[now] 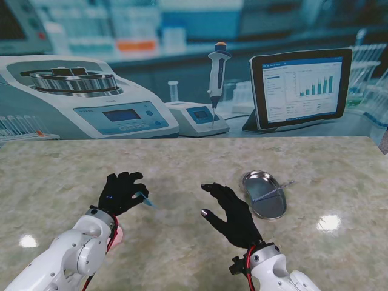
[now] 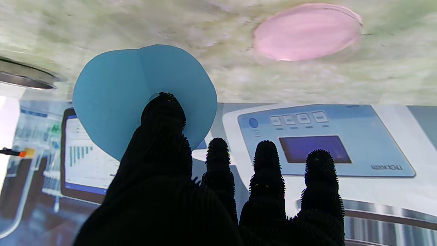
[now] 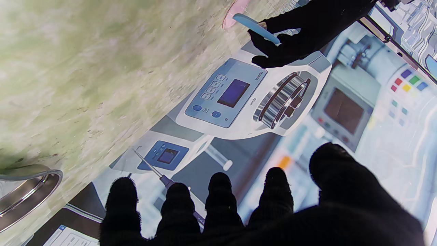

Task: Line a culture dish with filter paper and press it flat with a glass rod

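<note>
My left hand [image 1: 121, 193] is shut on a round blue filter paper [image 1: 146, 199], pinched between thumb and fingers and held just above the table; the paper [image 2: 112, 95] bends around my thumb. A pink culture dish [image 2: 307, 32] lies flat on the table near that hand; in the stand view only a pink patch [image 1: 116, 237] shows beside my left wrist. My right hand [image 1: 233, 213] hovers open, fingers spread, holding nothing. To its right, an oval metal tray [image 1: 247, 182] holds the glass rod [image 1: 273, 191] lying across it.
The marble table top [image 1: 182, 163] ends at a backdrop picturing a centrifuge [image 1: 79, 97], a pipette [image 1: 217, 79] and a tablet screen [image 1: 300, 88]. The tray's rim [image 3: 27, 194] shows in the right wrist view.
</note>
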Controlling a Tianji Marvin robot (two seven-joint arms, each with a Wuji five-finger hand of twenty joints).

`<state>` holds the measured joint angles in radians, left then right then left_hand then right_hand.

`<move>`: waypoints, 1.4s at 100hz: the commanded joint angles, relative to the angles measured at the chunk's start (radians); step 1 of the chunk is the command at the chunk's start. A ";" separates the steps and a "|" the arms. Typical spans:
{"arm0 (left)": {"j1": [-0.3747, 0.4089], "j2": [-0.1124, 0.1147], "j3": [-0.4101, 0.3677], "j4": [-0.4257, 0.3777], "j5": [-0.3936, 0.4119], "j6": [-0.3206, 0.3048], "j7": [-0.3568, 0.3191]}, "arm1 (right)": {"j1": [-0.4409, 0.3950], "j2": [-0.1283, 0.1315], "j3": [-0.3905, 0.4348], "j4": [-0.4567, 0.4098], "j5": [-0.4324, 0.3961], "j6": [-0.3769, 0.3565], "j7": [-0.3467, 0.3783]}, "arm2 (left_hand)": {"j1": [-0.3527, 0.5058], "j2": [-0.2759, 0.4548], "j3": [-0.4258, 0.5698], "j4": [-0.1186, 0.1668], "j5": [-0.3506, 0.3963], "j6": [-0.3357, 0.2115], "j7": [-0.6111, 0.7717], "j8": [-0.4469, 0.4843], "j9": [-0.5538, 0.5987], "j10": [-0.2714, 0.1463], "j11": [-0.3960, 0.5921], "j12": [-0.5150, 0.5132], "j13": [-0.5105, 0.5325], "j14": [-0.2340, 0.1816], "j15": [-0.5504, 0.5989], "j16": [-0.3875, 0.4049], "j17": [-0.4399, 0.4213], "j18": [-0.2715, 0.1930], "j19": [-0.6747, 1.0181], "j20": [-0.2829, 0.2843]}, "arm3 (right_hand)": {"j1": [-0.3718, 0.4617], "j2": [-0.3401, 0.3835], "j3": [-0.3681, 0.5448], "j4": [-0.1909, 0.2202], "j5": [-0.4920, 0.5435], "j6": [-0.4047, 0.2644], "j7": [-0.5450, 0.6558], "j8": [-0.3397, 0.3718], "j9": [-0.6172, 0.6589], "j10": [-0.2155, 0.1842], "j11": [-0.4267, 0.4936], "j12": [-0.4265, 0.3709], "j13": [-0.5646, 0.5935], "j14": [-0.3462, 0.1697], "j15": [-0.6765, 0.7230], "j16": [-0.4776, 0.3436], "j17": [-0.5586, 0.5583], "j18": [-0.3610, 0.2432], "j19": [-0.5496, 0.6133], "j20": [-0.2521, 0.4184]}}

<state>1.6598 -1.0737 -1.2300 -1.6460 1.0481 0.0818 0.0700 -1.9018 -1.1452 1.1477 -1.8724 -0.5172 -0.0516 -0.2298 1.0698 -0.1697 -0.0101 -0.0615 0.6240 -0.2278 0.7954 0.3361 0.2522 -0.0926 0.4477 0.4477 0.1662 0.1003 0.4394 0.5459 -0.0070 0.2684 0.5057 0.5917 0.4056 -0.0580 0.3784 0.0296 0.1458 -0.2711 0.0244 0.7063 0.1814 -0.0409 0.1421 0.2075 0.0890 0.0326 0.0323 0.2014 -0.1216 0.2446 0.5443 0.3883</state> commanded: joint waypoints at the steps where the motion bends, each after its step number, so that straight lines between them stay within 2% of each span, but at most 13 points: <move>1: -0.010 0.008 -0.013 0.003 0.013 0.018 -0.006 | -0.006 -0.003 -0.004 -0.005 0.002 0.005 0.005 | 0.050 0.007 0.022 0.029 0.055 -0.022 0.056 0.001 0.012 -0.017 -0.002 -0.003 0.008 0.006 0.007 0.008 -0.018 0.002 0.033 -0.012 | 0.000 0.027 -0.018 0.016 -0.022 -0.002 0.003 0.015 -0.011 -0.023 0.003 -0.007 -0.002 -0.031 0.016 -0.005 -0.008 -0.020 0.009 -0.008; 39: -0.065 0.016 -0.027 0.073 0.075 0.079 -0.027 | -0.002 -0.003 -0.009 -0.004 0.000 0.012 0.008 | 0.046 0.007 0.029 0.028 0.055 -0.019 0.045 -0.004 0.019 -0.009 -0.005 -0.003 0.007 0.007 0.002 0.008 -0.020 0.003 0.033 -0.017 | 0.000 0.028 -0.019 0.016 -0.022 -0.001 0.002 0.014 -0.011 -0.025 0.002 -0.007 -0.002 -0.031 0.014 -0.005 -0.008 -0.020 0.007 -0.007; 67: -0.114 0.017 0.006 0.138 0.103 0.137 0.002 | -0.003 -0.003 -0.008 -0.005 -0.001 0.015 0.006 | 0.043 0.010 0.030 0.026 0.050 -0.024 0.039 -0.004 0.021 -0.001 -0.007 -0.003 0.003 0.009 0.002 0.010 -0.021 0.001 0.033 -0.018 | -0.001 0.027 -0.019 0.016 -0.022 -0.002 0.000 0.013 -0.011 -0.023 0.001 -0.007 -0.002 -0.031 0.014 -0.005 -0.008 -0.020 0.006 -0.007; 99: -0.181 0.017 0.058 0.210 0.097 0.169 0.017 | -0.004 -0.004 -0.007 -0.005 -0.001 0.018 0.003 | 0.039 0.022 0.024 0.022 0.040 -0.023 0.017 -0.011 0.016 -0.002 -0.008 -0.004 0.000 0.007 0.004 0.013 -0.021 0.001 0.035 -0.017 | 0.000 0.027 -0.019 0.016 -0.022 -0.003 -0.001 0.013 -0.011 -0.024 0.001 -0.007 -0.003 -0.031 0.014 -0.005 -0.008 -0.020 0.006 -0.005; 118: -0.230 0.019 0.088 0.262 0.085 0.163 0.022 | -0.008 -0.005 -0.002 -0.007 0.000 0.020 0.000 | 0.039 0.026 0.019 0.021 0.037 -0.030 0.012 -0.007 0.011 -0.005 -0.010 -0.005 -0.002 0.001 0.004 0.013 -0.020 -0.002 0.037 -0.017 | 0.001 0.028 -0.018 0.016 -0.021 -0.002 -0.001 0.014 -0.011 -0.024 0.001 -0.007 -0.003 -0.032 0.014 -0.005 -0.008 -0.020 0.006 -0.005; 140: -0.277 0.020 0.111 0.321 0.058 0.117 0.032 | -0.010 -0.005 0.002 -0.007 0.001 0.022 0.000 | 0.038 0.029 0.011 0.021 0.029 -0.044 0.009 -0.003 -0.002 -0.017 -0.013 -0.008 -0.004 -0.009 0.001 0.010 -0.016 -0.003 0.039 -0.018 | 0.000 0.028 -0.019 0.016 -0.021 -0.002 -0.001 0.014 -0.011 -0.025 0.001 -0.007 -0.002 -0.031 0.014 -0.005 -0.008 -0.020 0.005 -0.004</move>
<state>1.3930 -1.0552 -1.1232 -1.3331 1.1119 0.1998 0.0997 -1.9034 -1.1454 1.1506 -1.8730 -0.5190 -0.0362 -0.2289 1.0698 -0.1767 -0.0101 -0.0616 0.6332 -0.2273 0.7881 0.3239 0.2524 -0.0926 0.4465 0.4477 0.1661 0.1003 0.4394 0.5461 -0.0086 0.2682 0.5060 0.5917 0.4056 -0.0580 0.3738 0.0296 0.1458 -0.2711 0.0245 0.7064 0.1814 -0.0409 0.1421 0.2073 0.0890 0.0326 0.0323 0.2014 -0.1216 0.2446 0.5443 0.3883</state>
